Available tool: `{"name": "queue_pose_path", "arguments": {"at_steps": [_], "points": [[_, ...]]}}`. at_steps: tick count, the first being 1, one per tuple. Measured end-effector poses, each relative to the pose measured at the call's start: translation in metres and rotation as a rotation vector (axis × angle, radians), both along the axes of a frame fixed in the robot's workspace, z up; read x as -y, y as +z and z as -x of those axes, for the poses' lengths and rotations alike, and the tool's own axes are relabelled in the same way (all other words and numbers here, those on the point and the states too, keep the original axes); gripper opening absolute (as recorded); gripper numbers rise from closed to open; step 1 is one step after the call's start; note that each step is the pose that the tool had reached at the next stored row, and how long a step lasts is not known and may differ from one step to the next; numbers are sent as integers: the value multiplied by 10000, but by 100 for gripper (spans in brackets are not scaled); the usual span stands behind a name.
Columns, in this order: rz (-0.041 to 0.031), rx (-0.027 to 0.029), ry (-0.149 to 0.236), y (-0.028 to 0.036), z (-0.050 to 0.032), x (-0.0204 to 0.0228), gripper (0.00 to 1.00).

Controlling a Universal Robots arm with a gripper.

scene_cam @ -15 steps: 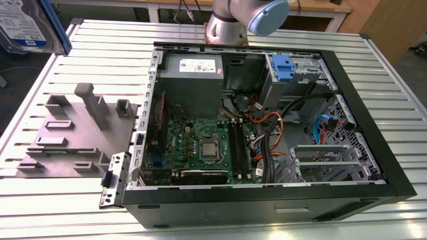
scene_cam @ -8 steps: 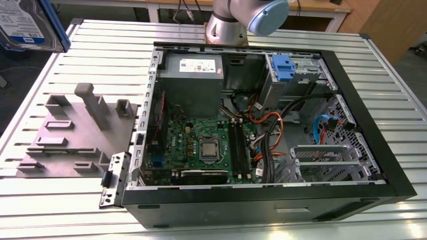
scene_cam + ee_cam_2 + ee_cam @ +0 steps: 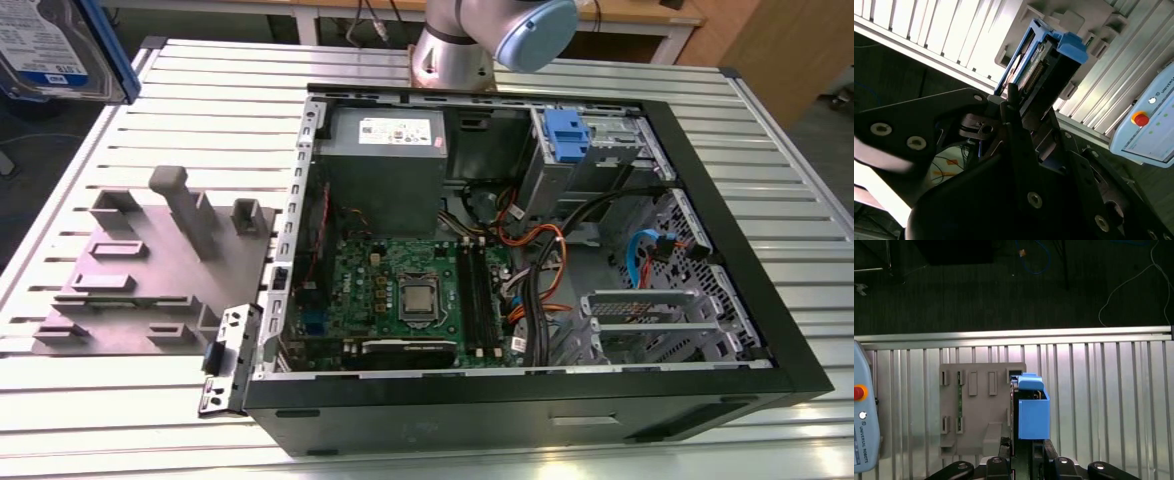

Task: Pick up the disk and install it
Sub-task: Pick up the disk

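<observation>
The disk (image 3: 47, 45), silver-grey with a white-and-blue label and blue side rails, hangs in the air at the exterior view's upper left, above the table's edge. In both wrist views my gripper (image 3: 1026, 445) (image 3: 1024, 102) is shut on the disk (image 3: 1033, 412) (image 3: 1046, 62), which stands on edge between the dark fingers (image 3: 1014, 107). Below it lies the grey holding fixture (image 3: 979, 410). The open computer case (image 3: 787, 330) lies well to the exterior view's right of the disk.
A blue plastic clip (image 3: 567, 135) sits in the drive bay at the case's far right corner. The grey fixture (image 3: 147, 270) has upright posts. A teach pendant (image 3: 864, 415) lies on the slatted metal table (image 3: 747, 100). The arm's base (image 3: 461, 50) stands behind the case.
</observation>
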State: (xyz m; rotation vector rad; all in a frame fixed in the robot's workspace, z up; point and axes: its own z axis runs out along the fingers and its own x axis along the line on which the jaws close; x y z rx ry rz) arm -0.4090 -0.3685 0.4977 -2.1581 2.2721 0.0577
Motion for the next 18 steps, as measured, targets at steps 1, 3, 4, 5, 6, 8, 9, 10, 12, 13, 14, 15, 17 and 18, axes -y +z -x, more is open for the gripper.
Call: {"name": "queue_pose_path", "arguments": {"at_steps": [1,3,4,5,6,8,9,10,12,13,14,15,17,18], "points": [[0,1,0,12,0,0,35],[0,1,0,42,0,0,35],[-1,2,0,58,0,0,35],[-1,2,0,77,0,0,35],[-1,1,0,96,0,0,35],[-1,1,1,134,0,0,35],[-1,1,0,155,0,0,35],[-1,2,0,177,0,0,35],[-1,2,0,226,0,0,35],[-1,1,0,249,0,0,35],[-1,1,0,269,0,0,35],[0,0,0,281,-1,0,35],[-1,2,0,283,-1,0,35],[-2,3,0,283,0,0,35]]}}
